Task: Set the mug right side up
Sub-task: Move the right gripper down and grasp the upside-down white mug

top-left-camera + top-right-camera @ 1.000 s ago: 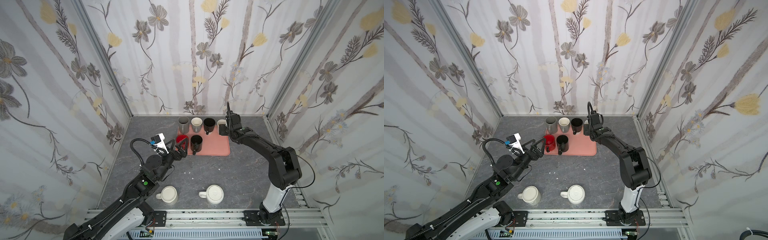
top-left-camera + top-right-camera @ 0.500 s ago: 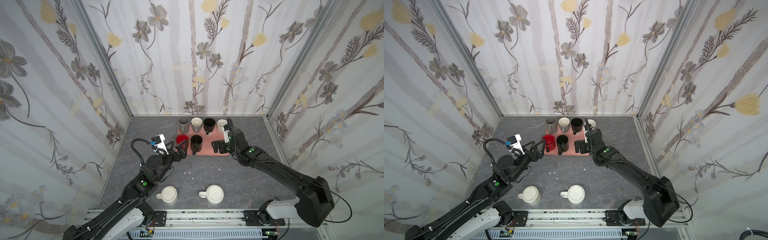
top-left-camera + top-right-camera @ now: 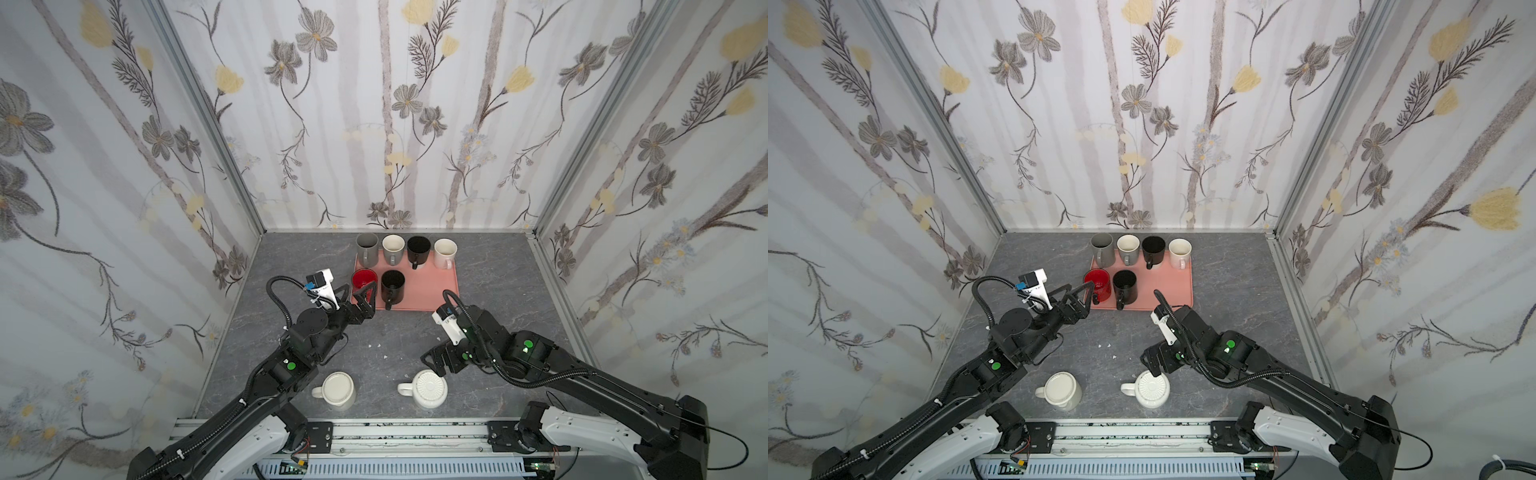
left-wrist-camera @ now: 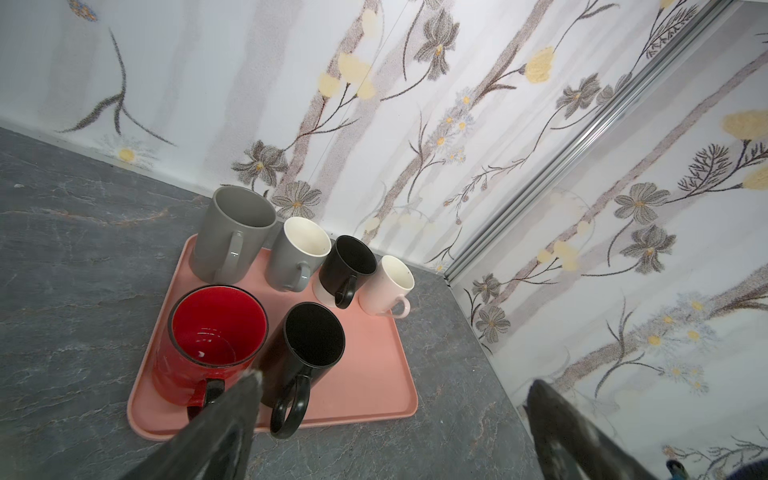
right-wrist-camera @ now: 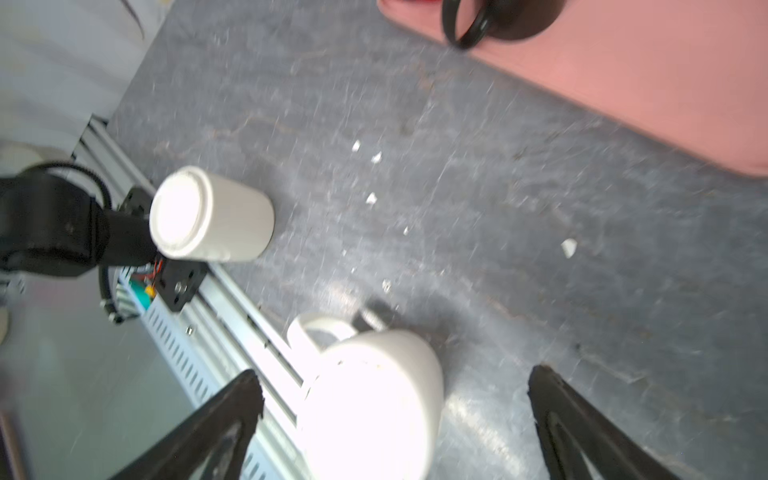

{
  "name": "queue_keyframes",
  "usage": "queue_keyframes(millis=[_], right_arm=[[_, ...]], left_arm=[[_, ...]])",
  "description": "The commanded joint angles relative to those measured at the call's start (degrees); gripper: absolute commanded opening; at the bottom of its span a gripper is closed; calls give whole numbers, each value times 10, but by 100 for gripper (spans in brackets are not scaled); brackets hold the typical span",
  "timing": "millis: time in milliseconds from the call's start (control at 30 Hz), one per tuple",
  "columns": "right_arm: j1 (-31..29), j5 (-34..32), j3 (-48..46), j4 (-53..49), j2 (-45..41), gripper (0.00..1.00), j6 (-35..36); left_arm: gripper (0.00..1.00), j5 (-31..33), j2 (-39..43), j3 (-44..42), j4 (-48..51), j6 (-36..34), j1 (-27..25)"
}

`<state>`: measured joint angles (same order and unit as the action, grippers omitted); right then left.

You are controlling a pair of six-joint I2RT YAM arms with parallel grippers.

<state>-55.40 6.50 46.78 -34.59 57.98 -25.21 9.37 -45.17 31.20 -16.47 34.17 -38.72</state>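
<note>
Two white mugs stand upside down near the table's front edge in both top views: one on the left point(image 3: 334, 388) point(image 3: 1061, 388), one on the right point(image 3: 428, 388) point(image 3: 1152, 388). My right gripper point(image 3: 434, 366) point(image 3: 1151, 365) hangs open just behind and above the right-hand mug. In the right wrist view that mug point(image 5: 374, 399) shows bottom up between the spread fingers of the right gripper point(image 5: 397, 372), untouched; the other white mug point(image 5: 208, 216) stands further off. My left gripper point(image 3: 365, 297) point(image 4: 395, 380) is open and empty by the tray's front left corner.
A pink tray point(image 3: 436, 291) point(image 4: 365, 374) at the back holds several upright mugs, among them a red one point(image 3: 364, 279) point(image 4: 212, 332) and a black one point(image 3: 392, 284) close to the left fingers. Small white crumbs point(image 3: 380, 345) lie mid-table. The front rail point(image 3: 395, 428) runs right in front of the white mugs.
My right gripper opened, left the cream mug in the tray's back row and swung forward and down over the right-hand white mug. The left arm has stayed put.
</note>
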Motion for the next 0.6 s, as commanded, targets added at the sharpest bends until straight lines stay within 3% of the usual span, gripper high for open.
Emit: queue_keyframes(millis=[0, 233, 567], right_arm=[[-41, 0, -4, -57, -5, 100, -36], [-93, -16, -31, -82, 26, 100, -46], [-115, 0, -32, -35, 77, 100, -18]], left_arm=[[100, 0, -2, 0, -8, 4, 1], [100, 3, -1, -1, -2, 0, 1], [100, 5, 2, -4, 6, -2, 2]])
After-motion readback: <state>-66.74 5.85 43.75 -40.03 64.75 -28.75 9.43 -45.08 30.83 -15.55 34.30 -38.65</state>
